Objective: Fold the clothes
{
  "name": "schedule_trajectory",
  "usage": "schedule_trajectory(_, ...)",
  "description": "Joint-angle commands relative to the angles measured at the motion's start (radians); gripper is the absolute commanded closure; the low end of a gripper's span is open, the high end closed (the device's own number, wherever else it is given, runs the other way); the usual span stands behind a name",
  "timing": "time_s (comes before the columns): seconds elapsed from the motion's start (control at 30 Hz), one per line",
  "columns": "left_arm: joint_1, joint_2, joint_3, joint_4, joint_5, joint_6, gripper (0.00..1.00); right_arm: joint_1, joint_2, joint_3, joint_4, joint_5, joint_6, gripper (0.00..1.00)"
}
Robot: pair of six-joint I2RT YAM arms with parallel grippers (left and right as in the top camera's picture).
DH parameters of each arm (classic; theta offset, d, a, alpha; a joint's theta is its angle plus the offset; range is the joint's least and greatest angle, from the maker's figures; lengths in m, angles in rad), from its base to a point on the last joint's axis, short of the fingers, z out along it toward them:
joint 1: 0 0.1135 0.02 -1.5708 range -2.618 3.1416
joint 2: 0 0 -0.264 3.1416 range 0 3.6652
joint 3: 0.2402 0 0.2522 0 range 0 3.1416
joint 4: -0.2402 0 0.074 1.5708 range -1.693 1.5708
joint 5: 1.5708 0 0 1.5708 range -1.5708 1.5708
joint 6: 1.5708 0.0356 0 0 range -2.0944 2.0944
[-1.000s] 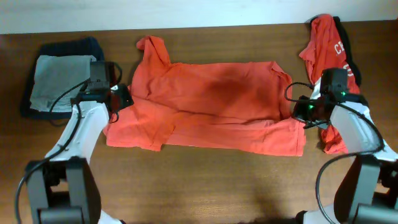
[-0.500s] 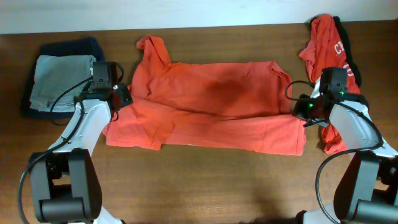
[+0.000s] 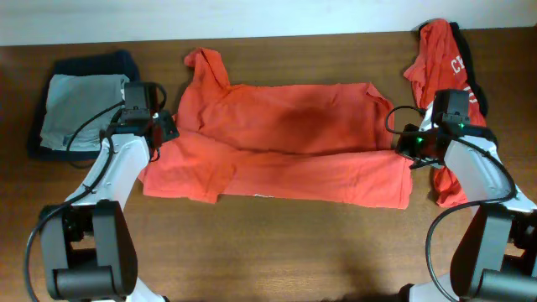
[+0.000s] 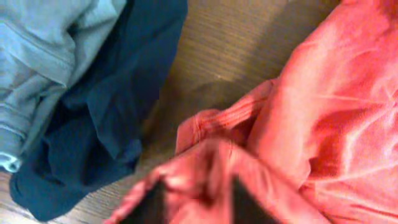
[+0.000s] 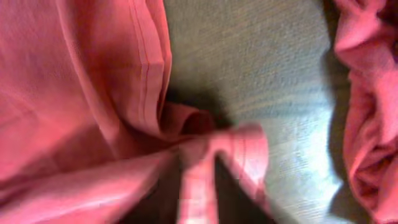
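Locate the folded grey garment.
In the overhead view the grey garment lies at the table's far left, stacked on a navy garment, left of the left gripper letting go of the orange shirt.

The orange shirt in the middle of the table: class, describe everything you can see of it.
The orange shirt looks like soft knit cotton. It is spread wide on the wooden table, partly folded lengthwise with a ridge across its middle. One sleeve points toward the far edge. The left gripper and right gripper are each letting go of an end.
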Motion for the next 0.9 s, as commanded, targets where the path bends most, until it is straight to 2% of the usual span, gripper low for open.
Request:
schedule_trajectory(0.0,0.007,0.010,0.016,0.005,-0.019,0.006,0.38,0.003,0.007,-0.003,0.005,0.020,-0.010,0.53)
schedule_trajectory(0.1,0.007,0.009,0.023,0.003,-0.019,0.010,0.34,0.003,0.007,0.001,0.004,0.012,-0.010,0.45)
schedule_trajectory(0.23,0.007,0.009,0.071,-0.034,-0.011,0.022,0.34,0.003,0.007,0.049,-0.034,-0.016,-0.020,0.44)
schedule_trajectory(0.4,0.007,0.009,0.217,-0.140,0.092,0.126,0.35,0.006,0.007,0.192,-0.139,-0.081,-0.105,0.44)
schedule_trajectory(0.57,-0.002,0.009,0.371,-0.206,0.147,0.187,0.37,0.013,0.007,0.340,-0.215,-0.120,-0.224,0.37)
schedule_trajectory(0.7,-0.015,0.029,0.418,-0.144,0.156,0.213,0.38,0.033,0.007,0.369,-0.184,-0.111,-0.281,0.34)
schedule_trajectory(0.87,-0.057,0.111,0.422,0.048,0.173,0.258,0.38,0.074,0.037,0.369,-0.127,-0.101,-0.296,0.32)
